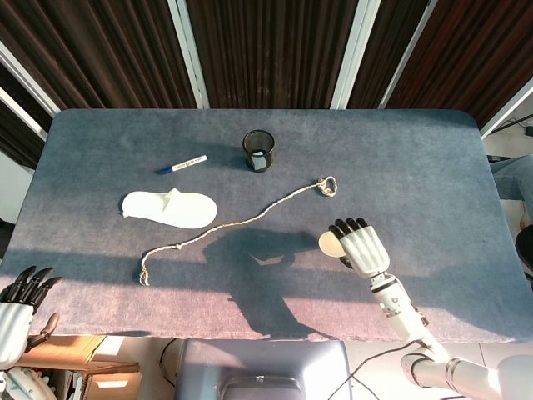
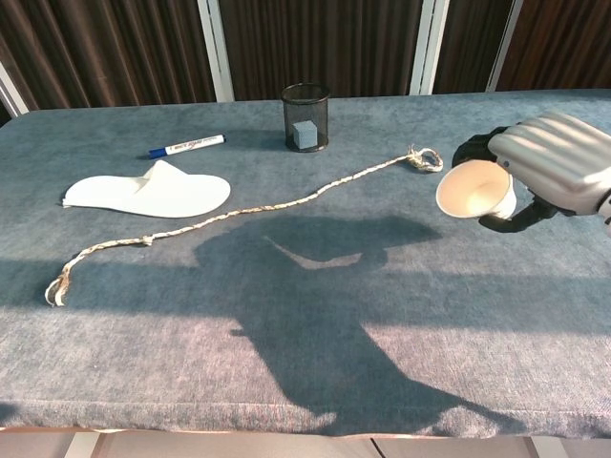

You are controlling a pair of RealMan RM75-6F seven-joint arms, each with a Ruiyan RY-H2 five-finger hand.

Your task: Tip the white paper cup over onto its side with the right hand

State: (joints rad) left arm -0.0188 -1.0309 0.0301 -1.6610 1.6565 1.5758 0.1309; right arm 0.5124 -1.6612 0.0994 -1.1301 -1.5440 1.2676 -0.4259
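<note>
1. The right robot hand point(image 2: 554, 162) is wrapping its fingers around the white paper cup point(image 2: 474, 190), which is lying tilted with its mouth facing away from the hand, just short of the knotted end of the rope point(image 1: 326, 185) on the blue worktop point(image 1: 433, 158).
2. Whether the cup is resting on the worktop or hanging just above it is unclear, so letting go could drop it; a dropped cup is light and round and could be rolling toward the rope or the front edge.
3. A firm grip risks crushing the thin paper wall.
4. Seen from the head camera, the hand is covering part of the cup, leaving its round mouth showing.
5. The cup's base and the thumb's contact are hidden in both views.
6. The left robot hand point(image 1: 18, 302) is sitting at the frame corner beyond the worktop, fingers together, apparently holding nothing, partly cut off.
</note>
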